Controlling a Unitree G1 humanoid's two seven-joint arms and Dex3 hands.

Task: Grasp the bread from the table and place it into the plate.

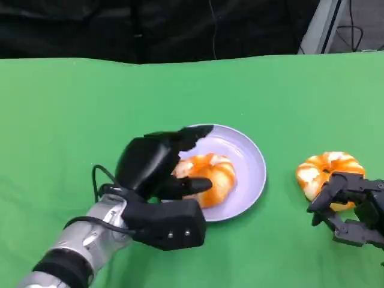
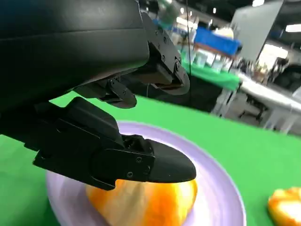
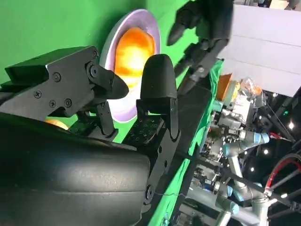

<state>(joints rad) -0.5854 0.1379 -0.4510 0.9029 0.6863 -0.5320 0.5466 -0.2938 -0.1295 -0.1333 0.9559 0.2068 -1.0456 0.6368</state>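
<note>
You see one bread (image 1: 210,177) lying in the plate (image 1: 249,157), just below the middle of the head view, its orange and white crust facing up. In the left wrist view this bread (image 2: 150,202) sits low in the frame on the pale purple plate (image 2: 221,188).

Your left robot hand (image 1: 157,174) reaches in from the lower left of the head view and covers the plate's left side. Its fingers are spread over the bread, one fingertip (image 1: 201,185) lying across the bread's left part; you cannot tell whether it presses on the crust or hangs just above it. In the left wrist view a finger (image 2: 160,167) lies right over the bread, and nothing is clamped in the left robot hand (image 2: 108,113).

A second bread (image 1: 327,171) lies on the green desk (image 1: 90,114) at the right of the head view, well apart from the plate. Your right robot hand (image 1: 354,207) sits at the lower right edge, its fingers only slightly spread and touching the lower side of that second bread without closing around it.

In the right wrist view, the right robot hand (image 3: 127,94) shows parted fingers, with the plate (image 3: 109,56) and the bread (image 3: 134,52) beyond them toward the top.
</note>
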